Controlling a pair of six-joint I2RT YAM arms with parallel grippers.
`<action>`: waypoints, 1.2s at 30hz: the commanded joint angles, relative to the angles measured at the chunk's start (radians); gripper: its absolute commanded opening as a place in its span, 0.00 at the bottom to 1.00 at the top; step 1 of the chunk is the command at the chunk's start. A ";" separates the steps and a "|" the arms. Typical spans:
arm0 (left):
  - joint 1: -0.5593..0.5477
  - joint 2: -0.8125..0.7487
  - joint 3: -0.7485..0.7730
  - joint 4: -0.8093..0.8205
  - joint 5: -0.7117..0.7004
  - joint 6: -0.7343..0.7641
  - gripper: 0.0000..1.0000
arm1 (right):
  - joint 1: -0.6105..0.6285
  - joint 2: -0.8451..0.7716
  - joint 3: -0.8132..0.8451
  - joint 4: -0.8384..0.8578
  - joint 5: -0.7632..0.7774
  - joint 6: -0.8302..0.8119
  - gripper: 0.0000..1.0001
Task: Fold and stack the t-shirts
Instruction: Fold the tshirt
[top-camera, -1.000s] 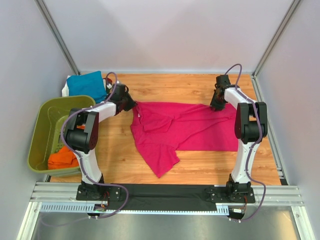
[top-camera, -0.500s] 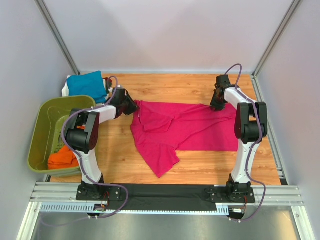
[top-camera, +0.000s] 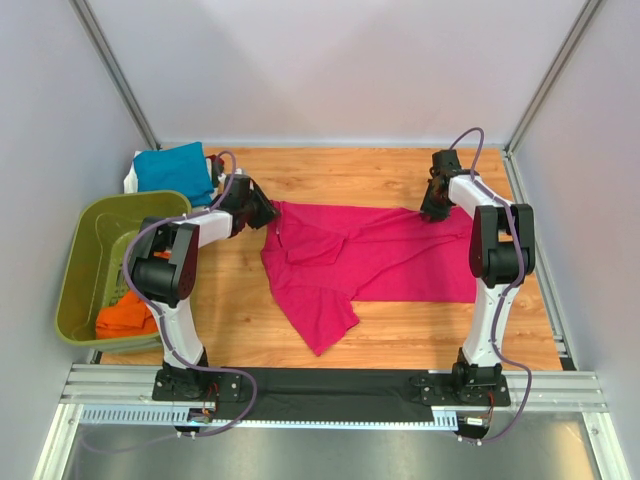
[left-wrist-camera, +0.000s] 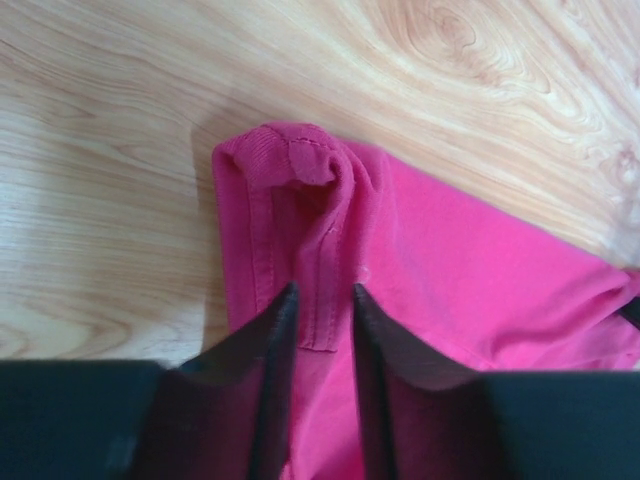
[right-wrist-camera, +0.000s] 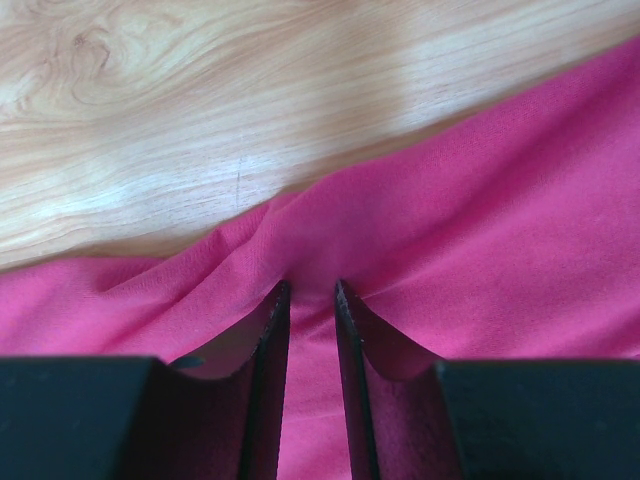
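Top external: shows a magenta shirt (top-camera: 380, 255) lying rumpled across the middle of a wood-grain table (top-camera: 400, 335), with its near left part trailing toward the arms as a loose, rounded flap. Places the left claw (top-camera: 268, 212) at the cloth's far left corner and the right claw (top-camera: 432, 210) at its far right edge, both down low on the fabric. Takes in, too, a teal shirt (top-camera: 175, 168) folded roughly square in the far left corner over a sliver of white cloth (top-camera: 131, 180). Shows just beside that an olive plastic basket (top-camera: 80, 250) with smooth rounded walls, holding a crumpled orange shirt (top-camera: 125, 315). Left wrist: catches two dark, smooth fingers (left-wrist-camera: 275, 360) parted over a stitched hem of the magenta shirt, the soft knit bunched into a rounded hump just ahead of the tips, with pale grained wood around it. Right wrist: finds matching dark fingers (right-wrist-camera: 265, 370) closed to a narrow slit on a raised ridge of the same cloth, clamping it, with shallow creases fanning outward from the pinch and glossy, knot-marked wood beyond.
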 joint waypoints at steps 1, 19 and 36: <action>-0.001 -0.015 0.001 0.005 -0.019 0.021 0.40 | 0.002 0.013 0.003 -0.007 0.006 -0.002 0.26; -0.013 0.035 0.012 0.031 0.018 -0.006 0.20 | 0.002 0.018 0.010 -0.012 0.006 -0.004 0.26; -0.013 -0.124 -0.063 -0.059 -0.119 -0.097 0.00 | 0.003 0.019 0.010 -0.012 0.001 0.004 0.26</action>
